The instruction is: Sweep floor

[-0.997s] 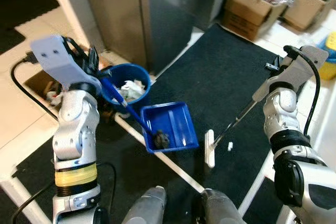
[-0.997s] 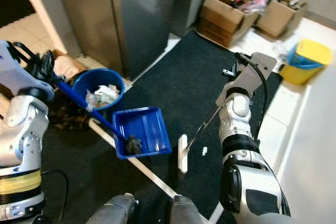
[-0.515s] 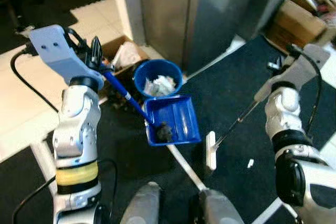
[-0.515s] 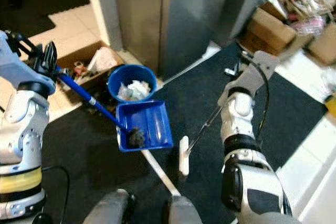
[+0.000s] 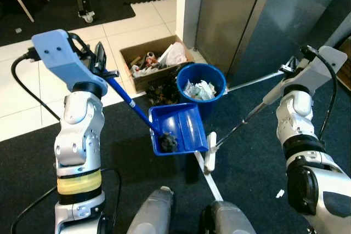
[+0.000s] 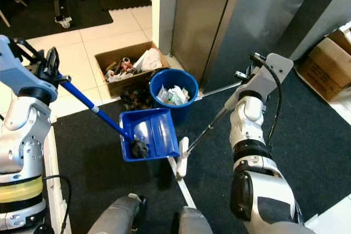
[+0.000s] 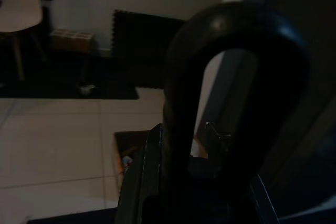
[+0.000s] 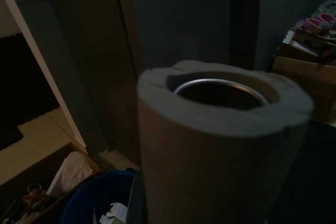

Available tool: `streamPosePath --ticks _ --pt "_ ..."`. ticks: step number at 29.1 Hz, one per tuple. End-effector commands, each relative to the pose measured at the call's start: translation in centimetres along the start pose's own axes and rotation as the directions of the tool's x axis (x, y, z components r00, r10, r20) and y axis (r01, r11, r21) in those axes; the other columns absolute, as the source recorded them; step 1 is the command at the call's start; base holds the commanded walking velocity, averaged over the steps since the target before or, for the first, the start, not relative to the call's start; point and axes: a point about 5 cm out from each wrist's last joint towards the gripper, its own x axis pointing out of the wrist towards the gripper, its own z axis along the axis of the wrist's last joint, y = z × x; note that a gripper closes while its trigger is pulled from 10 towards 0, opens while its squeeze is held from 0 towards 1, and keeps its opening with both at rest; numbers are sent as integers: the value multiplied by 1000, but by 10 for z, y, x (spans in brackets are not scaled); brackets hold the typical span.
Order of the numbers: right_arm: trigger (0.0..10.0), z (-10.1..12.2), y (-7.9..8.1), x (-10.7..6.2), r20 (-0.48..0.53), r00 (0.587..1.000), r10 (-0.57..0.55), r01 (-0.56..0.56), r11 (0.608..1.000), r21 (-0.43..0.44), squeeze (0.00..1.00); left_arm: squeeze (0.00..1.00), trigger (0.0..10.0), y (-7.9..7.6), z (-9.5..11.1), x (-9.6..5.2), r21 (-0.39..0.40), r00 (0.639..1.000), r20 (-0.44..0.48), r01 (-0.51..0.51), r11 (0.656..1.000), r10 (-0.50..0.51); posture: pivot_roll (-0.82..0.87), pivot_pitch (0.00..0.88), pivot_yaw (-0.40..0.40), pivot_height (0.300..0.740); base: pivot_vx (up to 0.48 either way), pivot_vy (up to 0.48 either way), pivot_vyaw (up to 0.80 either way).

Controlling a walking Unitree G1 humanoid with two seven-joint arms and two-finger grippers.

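A blue dustpan, carrying a dark clump of debris near its front left corner, hangs just beside and in front of a blue bin stuffed with crumpled paper. The left gripper holds the pan's long blue handle up near its top, its black fingers closed around it. The right gripper holds the top of a thin metal broom pole, though whether its jaws are pressed tight cannot be told; the white broom head rests on the dark carpet just beside the pan's front corner. A white strip runs along the carpet under the broom head. Behind the bin an open cardboard box of mixed rubbish sits on pale tiles, with dark litter between box and bin. Steel-grey panels rise behind. A second cardboard box stands well apart to the right. A small white scrap lies on the carpet. No writing is legible anywhere.
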Motion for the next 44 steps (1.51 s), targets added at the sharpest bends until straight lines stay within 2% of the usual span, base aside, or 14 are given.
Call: streamPosePath --ticks 1,9,15,19,22,25,27,28,29,30,32,35,40,44 --pt "10000 7 -1 3 25 1000 -16 15 1000 23 0 0 10000 -4 13 4 24 998 46 41 999 -42 66 0 -64 740 0 0 0" --pt "10000 6 -1 3 8 1000 -23 23 999 42 0 0 10000 -4 16 4 36 997 51 49 998 -51 67 0 -64 740 0 0 -448" --pt "10000 7 0 3 18 1000 -12 12 1000 25 0 0 10000 -8 18 5 38 996 57 60 997 -62 66 0 -65 740 0 0 -487" --pt "10000 8 1 4 22 1000 -9 8 1000 24 0 0 10000 -12 32 8 62 992 104 70 996 -76 66 0 -65 740 0 0 0" --pt "10000 16 8 6 53 998 17 -19 999 39 0 0 10000 -20 51 9 71 981 156 105 992 -115 71 0 -67 740 0 0 0" --pt "10000 21 12 7 70 997 28 -32 998 51 0 0 10000 -23 60 10 75 975 181 119 990 -131 72 0 -66 740 0 0 0" --pt "10000 33 22 9 114 992 60 -67 996 64 0 0 10000 -25 77 11 80 963 227 134 988 -149 74 0 -62 740 0 0 0" --pt "10000 33 22 9 114 992 60 -67 996 64 0 0 10000 -25 77 11 80 963 227 134 988 -149 74 0 -62 740 0 0 0" --pt "10000 42 29 10 148 985 85 -96 993 67 0 0 10000 -25 87 12 89 956 250 137 987 -155 74 0 -62 740 0 0 0" --pt "10000 42 29 10 148 985 85 -96 993 67 0 0 10000 -25 87 12 89 956 250 137 987 -155 74 0 -62 740 0 0 0" --pt "10000 56 44 12 196 971 138 -153 986 68 0 0 10000 -19 100 14 115 950 271 130 985 -157 77 0 -59 740 0 0 0" --pt "10000 64 59 11 227 954 194 -212 976 56 0 0 10000 -9 109 15 134 949 286 97 986 -132 84 0 -63 740 0 0 0" --pt "10000 65 61 10 227 953 200 -218 974 60 0 0 10000 -6 114 13 145 945 309 67 987 -109 94 0 -74 740 0 0 0" --pt "10000 64 61 9 225 953 201 -220 974 61 0 0 10000 -6 119 13 172 936 333 55 984 -110 94 0 -71 740 412 0 0"
